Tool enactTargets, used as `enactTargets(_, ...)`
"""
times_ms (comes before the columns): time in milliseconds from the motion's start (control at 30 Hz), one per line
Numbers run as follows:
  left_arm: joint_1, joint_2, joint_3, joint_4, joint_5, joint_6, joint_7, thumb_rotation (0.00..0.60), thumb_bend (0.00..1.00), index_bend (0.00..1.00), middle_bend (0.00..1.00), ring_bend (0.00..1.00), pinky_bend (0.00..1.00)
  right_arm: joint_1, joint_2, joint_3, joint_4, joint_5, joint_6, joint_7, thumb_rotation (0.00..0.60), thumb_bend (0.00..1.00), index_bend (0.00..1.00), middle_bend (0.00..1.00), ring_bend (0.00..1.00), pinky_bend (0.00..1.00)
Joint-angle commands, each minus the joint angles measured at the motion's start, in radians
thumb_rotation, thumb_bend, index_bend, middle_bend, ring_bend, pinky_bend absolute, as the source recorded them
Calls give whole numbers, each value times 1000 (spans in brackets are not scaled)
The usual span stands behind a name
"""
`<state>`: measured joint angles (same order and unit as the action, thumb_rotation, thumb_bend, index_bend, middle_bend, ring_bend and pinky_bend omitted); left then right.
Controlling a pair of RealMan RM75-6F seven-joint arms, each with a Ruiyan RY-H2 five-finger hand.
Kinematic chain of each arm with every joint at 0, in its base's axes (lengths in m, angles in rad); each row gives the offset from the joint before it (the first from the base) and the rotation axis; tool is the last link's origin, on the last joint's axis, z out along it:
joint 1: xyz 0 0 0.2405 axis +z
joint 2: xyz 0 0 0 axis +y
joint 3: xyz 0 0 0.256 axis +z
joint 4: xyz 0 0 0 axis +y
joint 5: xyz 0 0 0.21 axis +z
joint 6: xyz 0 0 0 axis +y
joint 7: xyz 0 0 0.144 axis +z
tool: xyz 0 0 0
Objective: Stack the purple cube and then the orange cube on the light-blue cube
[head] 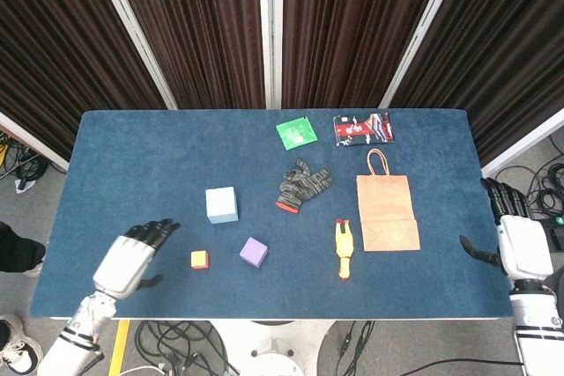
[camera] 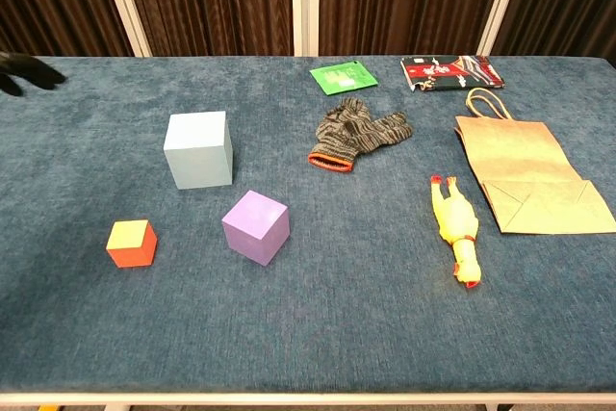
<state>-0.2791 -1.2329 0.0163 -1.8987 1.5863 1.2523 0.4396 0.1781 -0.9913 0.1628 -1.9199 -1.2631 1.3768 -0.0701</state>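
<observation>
overhead and chest views of the blue table (head: 132, 147) with our two hands and the three task cubes. the light-blue cube (head: 221, 204) stands toward the left of the table's middle; the purple cube (head: 254, 252) sits nearer the front edge and a little to its right, turned at an angle, and the orange cube (head: 200, 259) lies left of the purple one, nearest the front. all three rest on the cloth, apart from one another, with nothing stacked. our left hand (head: 128, 261) hangs over the front-left part of the table, left of the orange cube and not touching it; it holds nothing, its dark fingers (head: 157, 230) loosely spread and pointing toward the cubes. in the chest view only its fingertips (camera: 24, 69) show at the left edge. our right hand (head: 520, 244) sits just off the right edge of the table, empty, fingers extended and apart, thumb turned toward the cloth. on the right half lie a brown paper bag (head: 386, 210), flat with its handles toward the far side, a yellow rubber chicken (head: 343, 249) just left of it, a striped knit glove (head: 303, 185) near the centre, and, along the far edge, a green packet (head: 296, 132) and a red-and-black packet (head: 362, 129).
</observation>
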Motion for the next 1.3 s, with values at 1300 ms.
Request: enactTargets(1300,-345,-275,-79,196,-4,-314,86,600,149,228,362,225,335,-12,37,46,15,64,3,87,600,152,21,58,0,0)
